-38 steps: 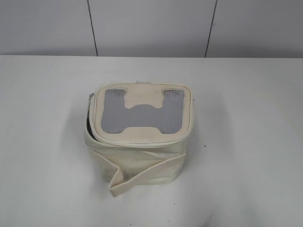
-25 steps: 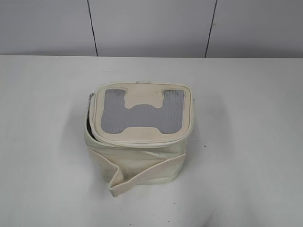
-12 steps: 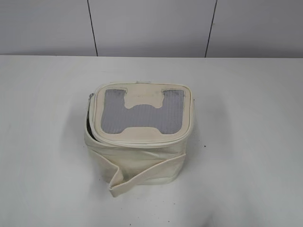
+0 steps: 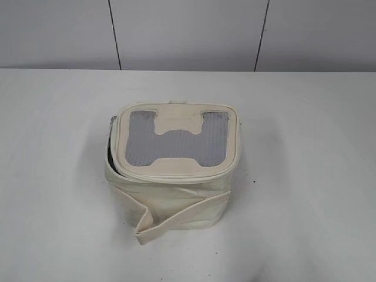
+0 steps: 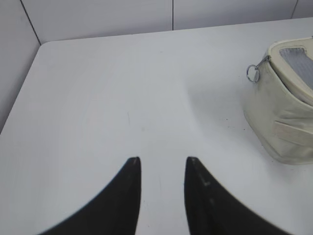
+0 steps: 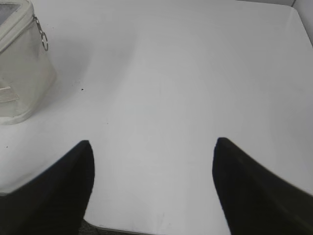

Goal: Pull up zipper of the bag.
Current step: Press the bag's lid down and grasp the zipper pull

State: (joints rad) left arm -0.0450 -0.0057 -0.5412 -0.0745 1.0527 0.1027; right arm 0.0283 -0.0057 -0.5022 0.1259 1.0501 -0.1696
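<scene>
On the white table (image 4: 53, 176), mid-frame, sits the cream bag (image 4: 173, 170), both wrist views cropping it at their edges. Its zipper (image 4: 113, 158) gapes along the lid's left side; ring pulls hang at each end. Left gripper (image 5: 161, 164) is narrowly parted, right gripper (image 6: 152, 147) spread wide, both empty, apart from it.

1 bag (image 4: 173, 170), cream fabric. 1 zipper (image 4: 235, 154) track at the lid rim; 2 ring pulls, 1 per side (image 5: 253, 74) (image 6: 44, 40). 1 strap (image 4: 176, 218). 1 table (image 4: 53, 147). 2 grippers: left gripper (image 5: 161, 169), right gripper (image 6: 152, 149).
</scene>
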